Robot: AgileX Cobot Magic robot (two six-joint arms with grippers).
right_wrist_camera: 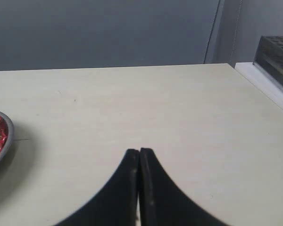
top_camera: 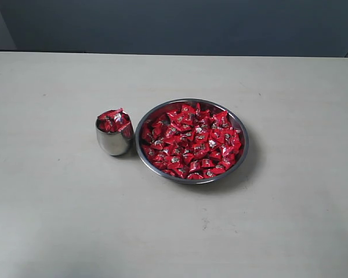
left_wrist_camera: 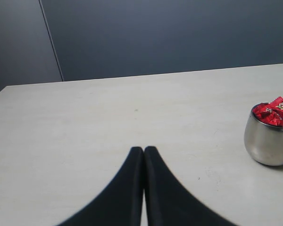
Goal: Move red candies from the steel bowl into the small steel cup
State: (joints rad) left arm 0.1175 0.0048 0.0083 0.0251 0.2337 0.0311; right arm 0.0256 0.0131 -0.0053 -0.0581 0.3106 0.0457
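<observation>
A pale, matte table [top_camera: 58, 231] fills the scene under soft, even light — behind its far edge stands a dark blue-grey wall [top_camera: 174, 26]. Past one table edge — a black gridded rack [right_wrist_camera: 276, 52] on a white ledge [right_wrist_camera: 262, 80].

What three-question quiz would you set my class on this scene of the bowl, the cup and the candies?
1. True or false: the small steel cup already holds red candies, heaped above its rim.
2. Choose one: in the exterior view the cup stands (A) inside the steel bowl, (B) close beside the bowl on its left, (C) on the bowl's right.
3. Fill in: the fingers of the left gripper and the right gripper are both ____.

Key: 1 true; 2 B; 3 shut, with nothing between them.
</observation>
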